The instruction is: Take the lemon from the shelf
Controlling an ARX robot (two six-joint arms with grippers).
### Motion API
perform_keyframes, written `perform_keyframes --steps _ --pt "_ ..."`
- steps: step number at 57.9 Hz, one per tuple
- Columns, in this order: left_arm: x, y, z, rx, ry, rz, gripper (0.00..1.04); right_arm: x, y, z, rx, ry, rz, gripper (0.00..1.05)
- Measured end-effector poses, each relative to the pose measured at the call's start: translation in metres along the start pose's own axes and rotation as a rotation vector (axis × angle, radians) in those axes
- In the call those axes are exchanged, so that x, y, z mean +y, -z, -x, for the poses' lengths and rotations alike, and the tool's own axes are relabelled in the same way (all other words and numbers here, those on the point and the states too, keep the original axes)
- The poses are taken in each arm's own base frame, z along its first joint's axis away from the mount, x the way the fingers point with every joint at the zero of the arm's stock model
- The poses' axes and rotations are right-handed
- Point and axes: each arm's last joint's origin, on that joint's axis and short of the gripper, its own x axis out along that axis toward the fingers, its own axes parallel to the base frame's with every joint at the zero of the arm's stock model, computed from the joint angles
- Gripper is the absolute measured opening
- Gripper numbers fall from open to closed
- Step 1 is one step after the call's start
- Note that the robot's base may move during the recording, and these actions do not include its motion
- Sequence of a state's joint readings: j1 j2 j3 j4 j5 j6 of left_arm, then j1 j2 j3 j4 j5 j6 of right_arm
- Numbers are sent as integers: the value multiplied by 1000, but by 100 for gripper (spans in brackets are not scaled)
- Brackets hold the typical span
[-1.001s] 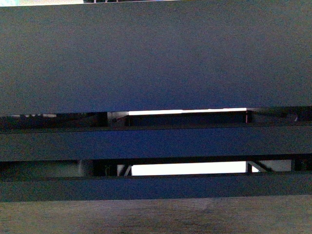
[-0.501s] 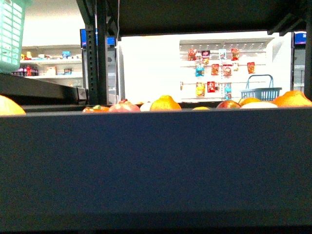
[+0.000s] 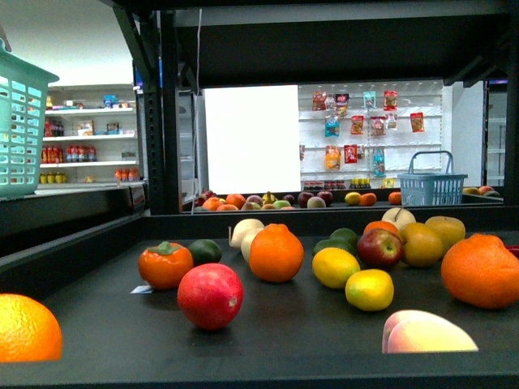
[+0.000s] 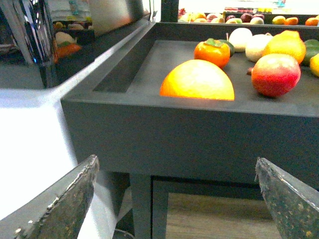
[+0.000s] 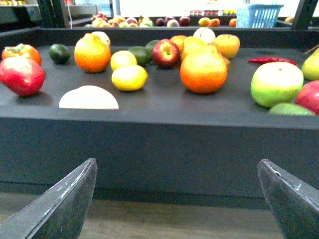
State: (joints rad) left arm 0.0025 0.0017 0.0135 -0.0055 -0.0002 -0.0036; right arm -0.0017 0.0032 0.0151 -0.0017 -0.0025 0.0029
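Two smooth yellow lemons lie side by side mid-tier on the black shelf [image 3: 97, 324]: one lemon [image 3: 335, 267] further back, the other lemon [image 3: 369, 289] nearer the front lip. The right wrist view shows both, the far lemon [image 5: 123, 59] and the near lemon [image 5: 129, 77], beyond the shelf's front lip [image 5: 159, 149]. My right gripper [image 5: 177, 161] is open and empty, below and in front of that lip. My left gripper [image 4: 175, 159] is open too, low before the shelf's left front corner [image 4: 199, 134]. Neither gripper shows in the front view.
Around the lemons lie oranges [image 3: 276, 252], a red apple [image 3: 210, 295], a persimmon [image 3: 165, 265], a big orange [image 3: 482, 270] and a pale fruit [image 3: 426, 332] at the lip. A teal basket [image 3: 20, 130] hangs left. A dark upright [image 3: 166, 113] and the tier above bound the opening.
The front view has risen from the lower tiers' dark edges to above this tier's front lip, so the fruit on the tier now shows in full.
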Motion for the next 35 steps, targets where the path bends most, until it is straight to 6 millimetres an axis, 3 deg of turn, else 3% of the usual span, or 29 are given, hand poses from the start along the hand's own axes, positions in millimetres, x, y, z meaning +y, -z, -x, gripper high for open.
perform_keyframes --steps 35 --pt "0 0 0 0 0 1 97 0 0 0 0 -1 0 97"
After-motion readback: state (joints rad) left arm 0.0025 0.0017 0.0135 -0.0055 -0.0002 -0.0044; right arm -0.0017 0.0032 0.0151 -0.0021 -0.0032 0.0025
